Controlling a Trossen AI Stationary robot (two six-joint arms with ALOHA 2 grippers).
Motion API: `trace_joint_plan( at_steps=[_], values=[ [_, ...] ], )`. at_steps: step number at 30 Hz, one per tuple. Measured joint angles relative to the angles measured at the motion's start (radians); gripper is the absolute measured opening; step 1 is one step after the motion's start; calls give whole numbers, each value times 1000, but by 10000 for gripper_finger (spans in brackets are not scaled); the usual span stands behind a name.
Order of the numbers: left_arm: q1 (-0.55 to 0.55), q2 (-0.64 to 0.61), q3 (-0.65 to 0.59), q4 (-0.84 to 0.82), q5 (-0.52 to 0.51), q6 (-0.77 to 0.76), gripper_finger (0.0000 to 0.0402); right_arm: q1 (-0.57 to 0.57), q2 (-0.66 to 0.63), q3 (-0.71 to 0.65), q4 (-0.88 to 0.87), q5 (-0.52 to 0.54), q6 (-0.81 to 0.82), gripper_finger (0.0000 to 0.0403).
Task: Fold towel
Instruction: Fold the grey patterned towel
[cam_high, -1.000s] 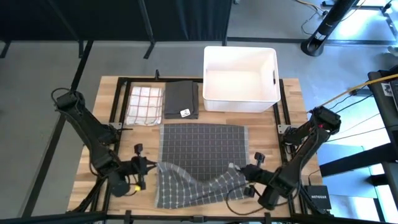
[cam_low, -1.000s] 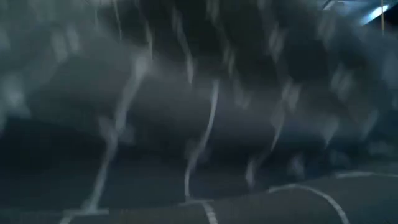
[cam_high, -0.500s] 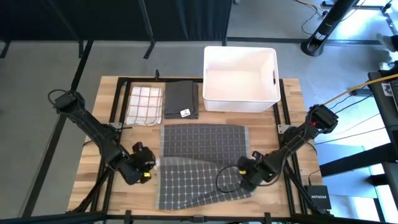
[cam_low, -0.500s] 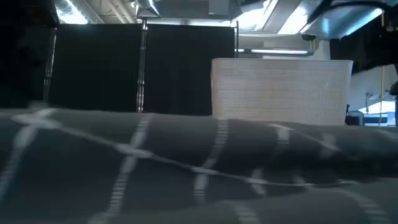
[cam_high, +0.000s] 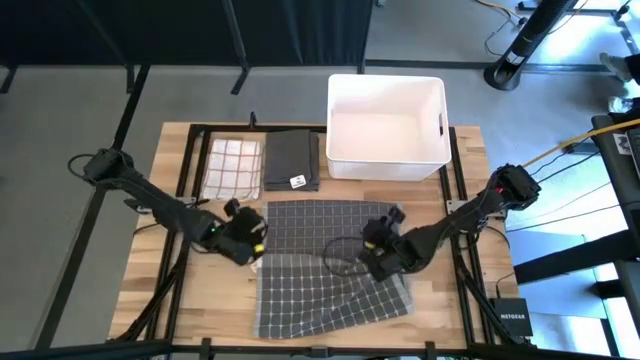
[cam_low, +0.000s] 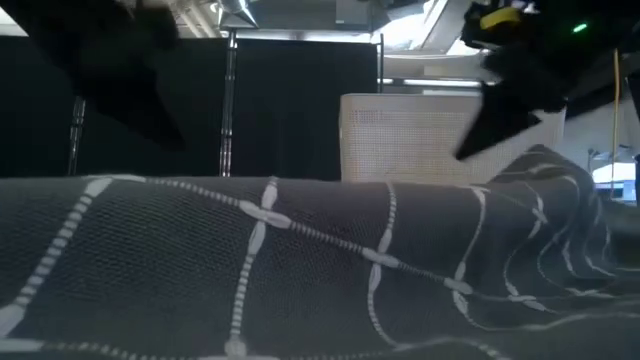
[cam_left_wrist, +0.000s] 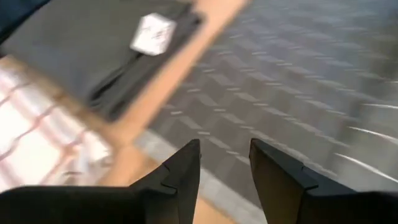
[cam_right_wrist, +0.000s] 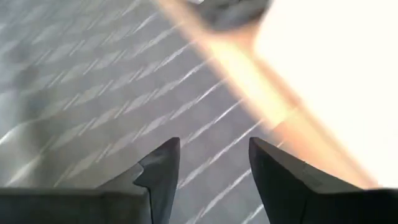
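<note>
Both grippers (cam_high: 252, 241) (cam_high: 375, 250) moved toward the far edge, jaws apart, towel (cam_high: 325, 265) released, lengthwise front-to-back.

A white rectangular plastic bin (cam_high: 386, 128) sits on the light wooden table (cam_high: 478, 165) at about one o'clock from the table's middle, its long side running across the far edge. At eleven o'clock lies a folded dark grey cloth (cam_high: 291, 159) with a small white tag (cam_high: 297, 181) at its near corner. Just beside it, toward nine o'clock, lies a folded white cloth with red check lines (cam_high: 233, 167); the two nearly touch. At four o'clock, on the table's corner, a small black box (cam_high: 510, 314) rests. A black round-footed stand (cam_high: 522, 52) rises at two o'clock, beyond the table.
</note>
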Motion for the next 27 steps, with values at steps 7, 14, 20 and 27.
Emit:
trace_joint_plan(
  at_steps=[7, 14, 20, 27],
  values=[
    [181, 104, -116, 106, -29, -75, 131, -130, 0, -66, 15, 111, 206, 195],
    [315, 202, -161, 287, -24, -37, 131, -270, 0, -181, 39, -45, 364, 195],
    [330, 245, -162, 349, 113, 52, 131, -315, 0, -298, 207, -208, 330, 195],
    [242, 216, -162, 351, 200, 20, 131, -218, -4, -258, 225, -317, 256, 195]
  ],
)
